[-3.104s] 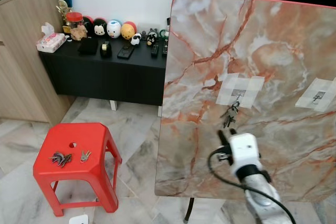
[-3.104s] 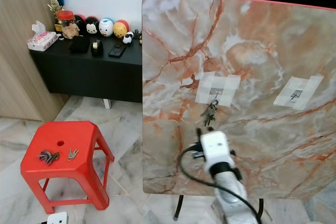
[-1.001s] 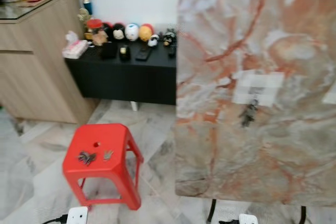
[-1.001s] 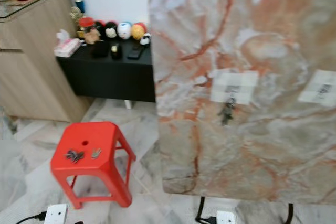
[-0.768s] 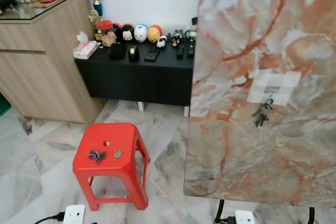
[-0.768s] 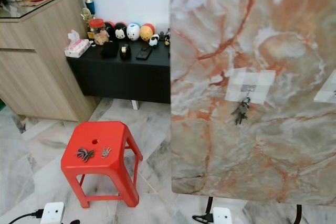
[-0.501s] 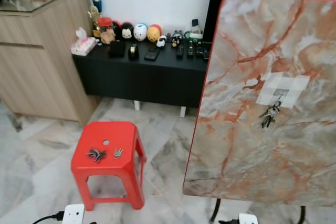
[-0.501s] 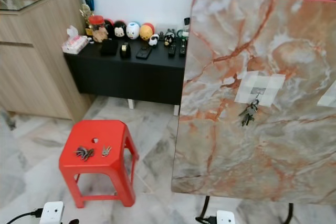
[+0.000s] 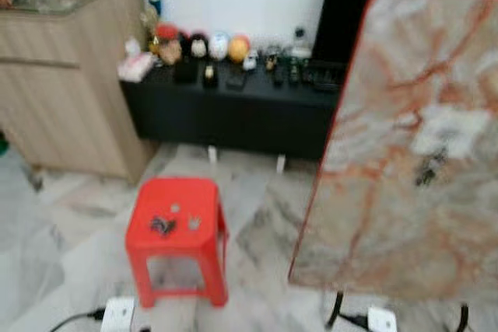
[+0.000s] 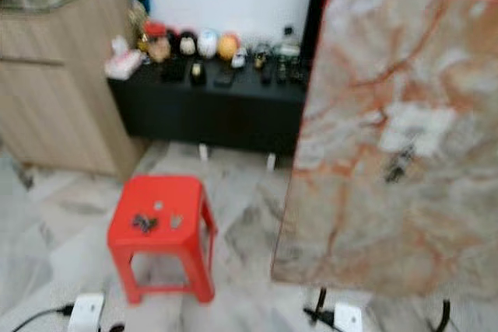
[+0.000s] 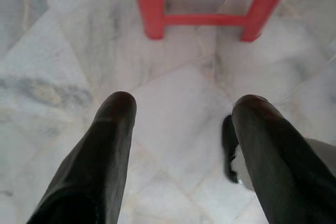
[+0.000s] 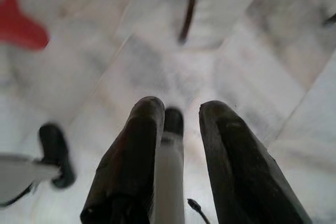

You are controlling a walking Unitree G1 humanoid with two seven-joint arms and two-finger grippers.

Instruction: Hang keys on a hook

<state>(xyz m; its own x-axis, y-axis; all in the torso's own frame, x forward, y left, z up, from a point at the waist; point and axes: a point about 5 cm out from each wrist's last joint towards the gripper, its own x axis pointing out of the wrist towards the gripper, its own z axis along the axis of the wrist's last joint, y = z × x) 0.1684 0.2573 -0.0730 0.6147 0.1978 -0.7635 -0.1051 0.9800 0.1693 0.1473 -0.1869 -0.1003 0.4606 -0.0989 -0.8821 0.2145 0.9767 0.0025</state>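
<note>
1. Red plastic makes up the little stool [image 9: 177,215] standing on the pale marble floor [image 9: 54,254]. Two small bunches of keys [image 9: 163,225] lie on its seat, side by side.
2. Pink and grey marble covers the big tabletop [image 9: 405,153] that stands up on its edge to the right of the stool.
3. White tape [image 9: 452,131] is stuck on that tabletop, and a dark bunch of hung keys [image 9: 427,170] dangles just below it. The hook is too blurry to see.
4. Behind the stool is a long black cabinet [image 9: 233,110] with small round toys [image 9: 219,44] in a row on top.
5. To the left is a wooden cupboard [image 9: 62,91].
6. The robot's two white arms hang over the floor near the stool and the tabletop.
7. The left gripper [image 11: 181,116] hangs low over the floor, close to the stool's legs. Its two black fingers [image 11: 107,145] are spread wide apart and hold nothing.
8. The right gripper [image 12: 181,116] also hangs over the floor. Its fingers [image 12: 136,145] are a little apart, with nothing between them.
9. Everything looks fuzzy in the head views.
</note>
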